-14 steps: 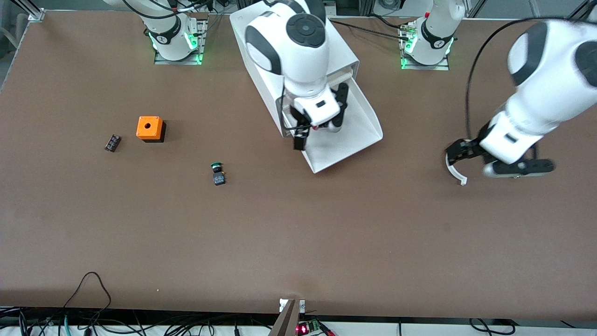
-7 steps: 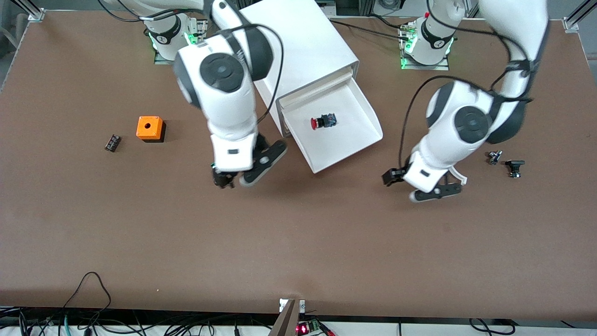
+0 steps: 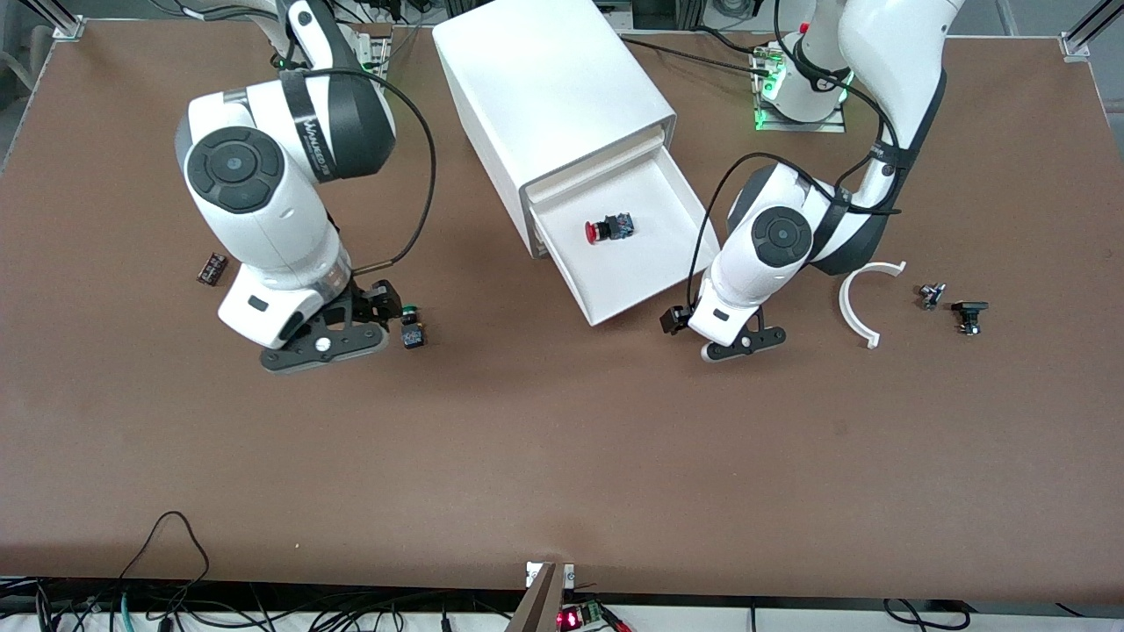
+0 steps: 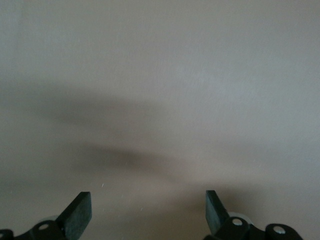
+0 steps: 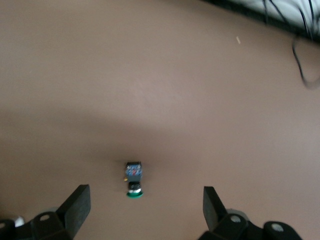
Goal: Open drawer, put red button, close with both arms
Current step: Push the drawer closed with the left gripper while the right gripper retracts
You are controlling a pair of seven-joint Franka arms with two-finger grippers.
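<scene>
We see a white box-shaped cabinet [image 3: 553, 96] standing on a brown table [image 3: 562, 456], and we place everything else by it. Its drawer [image 3: 645, 276], a wide, shallow white tray, is pulled out toward the front camera. The red button [image 3: 608, 229], a small push button with a red mushroom cap on a dark blocky body, lies on its side inside that drawer, near the middle of the drawer floor.

The left gripper [image 3: 733, 338] hangs low over the bare table just beside the open drawer's front corner, toward the left arm's end of the table. In its wrist view the fingers [image 4: 79, 214] are spread wide, with nothing between them.

The right gripper [image 3: 338, 329] is over the table well apart from the cabinet, toward the right arm's end. Its fingers [image 5: 77, 205] are also spread wide and empty. A green-capped button [image 3: 410, 326] of the same shape lies on the table just beside this gripper.

Farther toward the left arm's end of the table than the cabinet lies a curved white plastic piece [image 3: 859, 303].
</scene>
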